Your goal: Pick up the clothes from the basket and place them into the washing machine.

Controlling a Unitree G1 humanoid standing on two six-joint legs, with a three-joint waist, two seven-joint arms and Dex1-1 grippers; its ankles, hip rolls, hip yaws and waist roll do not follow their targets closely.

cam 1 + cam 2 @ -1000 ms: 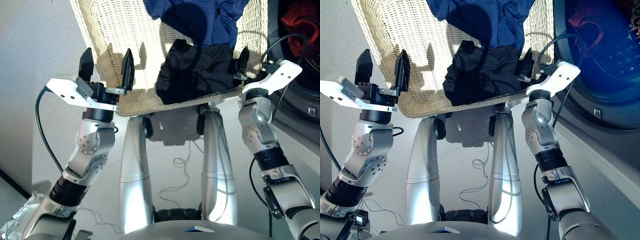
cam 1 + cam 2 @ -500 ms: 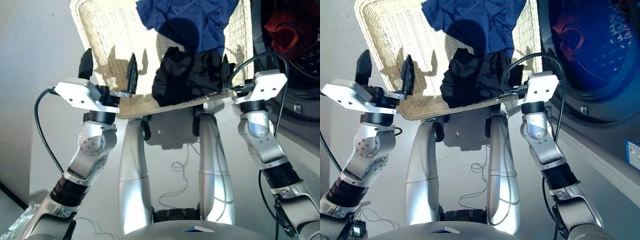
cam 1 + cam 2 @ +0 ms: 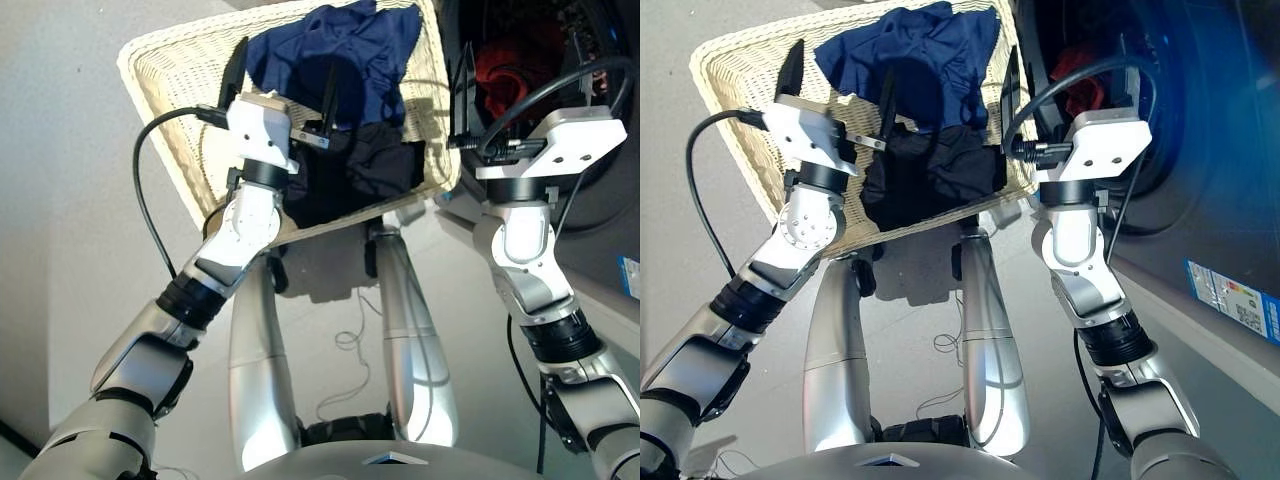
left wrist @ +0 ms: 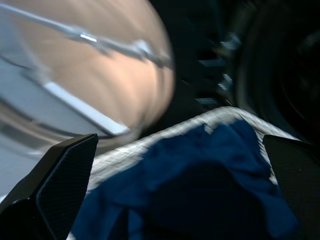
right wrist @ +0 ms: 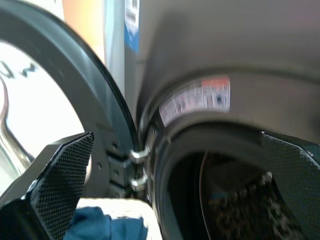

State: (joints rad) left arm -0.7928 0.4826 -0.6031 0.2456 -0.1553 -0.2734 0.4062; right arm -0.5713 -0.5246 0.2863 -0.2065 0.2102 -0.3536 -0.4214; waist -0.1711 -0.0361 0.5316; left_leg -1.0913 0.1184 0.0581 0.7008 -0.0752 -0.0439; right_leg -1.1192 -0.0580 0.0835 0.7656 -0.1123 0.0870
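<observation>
both hands, left hand (image 3: 283, 85) and right hand (image 3: 525, 85), spread wide and empty over the basket (image 3: 170, 90)

Your head stereo pair looks forward and down over both arms; both eyes share basket (image 3: 170, 110), navy garment (image 3: 340, 50) and washing machine (image 3: 1200, 150) drum hole. Your left wrist view sits close above navy garment, facing along basket toward machine. Your right wrist view faces drum hole and door hinge (image 5: 137, 167) at close range.
</observation>
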